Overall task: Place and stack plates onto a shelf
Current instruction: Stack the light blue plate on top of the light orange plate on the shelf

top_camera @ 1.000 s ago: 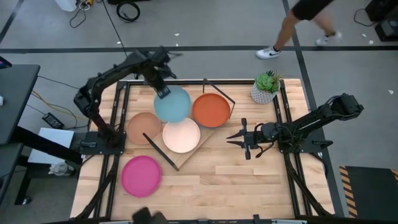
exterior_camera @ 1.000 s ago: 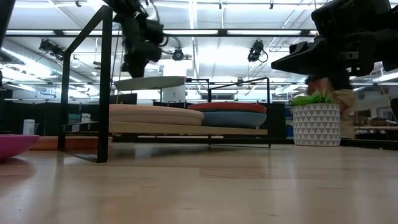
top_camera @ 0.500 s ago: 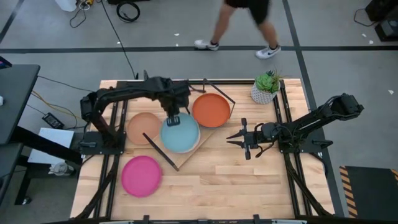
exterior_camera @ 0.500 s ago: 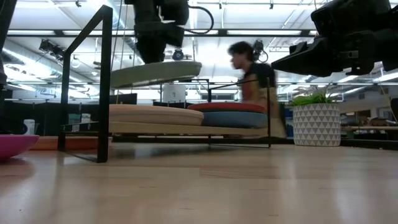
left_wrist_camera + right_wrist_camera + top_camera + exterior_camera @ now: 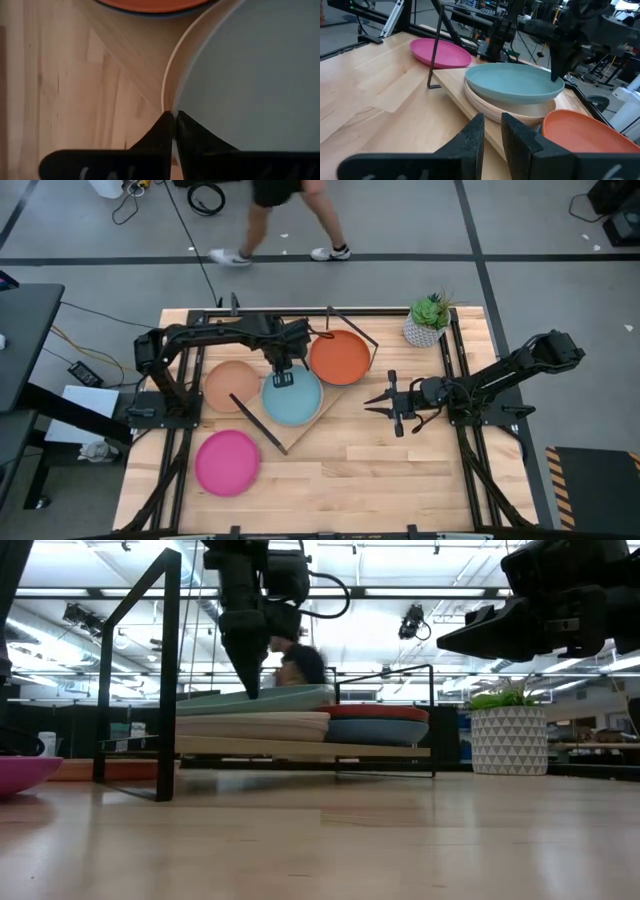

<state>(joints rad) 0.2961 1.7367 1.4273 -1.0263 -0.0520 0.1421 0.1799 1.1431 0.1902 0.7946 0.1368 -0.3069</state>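
The light blue plate (image 5: 292, 397) lies on the cream plate (image 5: 510, 112) on the light wood shelf (image 5: 340, 391), between the tan plate (image 5: 231, 385) and the orange plate (image 5: 340, 357). The orange plate sits on a blue one (image 5: 375, 731). A pink plate (image 5: 227, 463) rests on the tabletop near the left front. My left gripper (image 5: 281, 376) stands over the light blue plate's far rim, shut on it. My right gripper (image 5: 368, 402) waits right of the shelf, level, pointing at it, with a narrow gap between its fingers (image 5: 479, 131). The other plates are in view. My left gripper pinches the light blue plate's rim (image 5: 173, 107) on its far side, one finger inside the rim and one outside. The fingers (image 5: 249, 680) come from above, pointing down. The plate (image 5: 255, 698) sits on the cream plate, about level.
A potted plant (image 5: 428, 320) stands at the table's far right corner. The shelf's black wire legs (image 5: 168, 670) rise in front of the plates in the low view. Bare slatted tabletop (image 5: 400, 470) lies near and right of the shelf. A person (image 5: 285, 210) walks on the floor beyond.
My left gripper has carried the light blue plate from above the shelf's far edge toward the near side and down; the plate now lies on the cream plate, covering it. The person beyond the table has walked toward the left.
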